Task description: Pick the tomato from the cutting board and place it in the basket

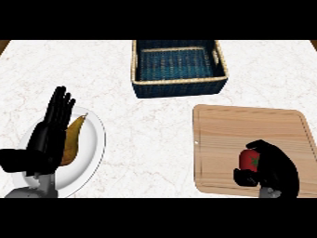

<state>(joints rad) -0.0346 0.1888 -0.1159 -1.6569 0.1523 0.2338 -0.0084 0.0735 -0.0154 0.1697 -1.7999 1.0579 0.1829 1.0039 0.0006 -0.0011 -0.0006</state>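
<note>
Curling right hand [279,168] round tomato [249,159] | seemingly on cutting board [250,125] | marble counter [154,116]

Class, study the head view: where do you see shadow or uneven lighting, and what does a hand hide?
Head view: even light on the counter, no glare; the basket interior is dark against its pale rim; the right hand curls round the tomato, covering its right side, on the cutting board; the open left hand overlaps the plate.

A kitchen: a white marble tabletop [154,125] carries a wooden cutting board [257,130] near right, a woven basket [179,86] far, and a white plate [92,153] near left.
</note>
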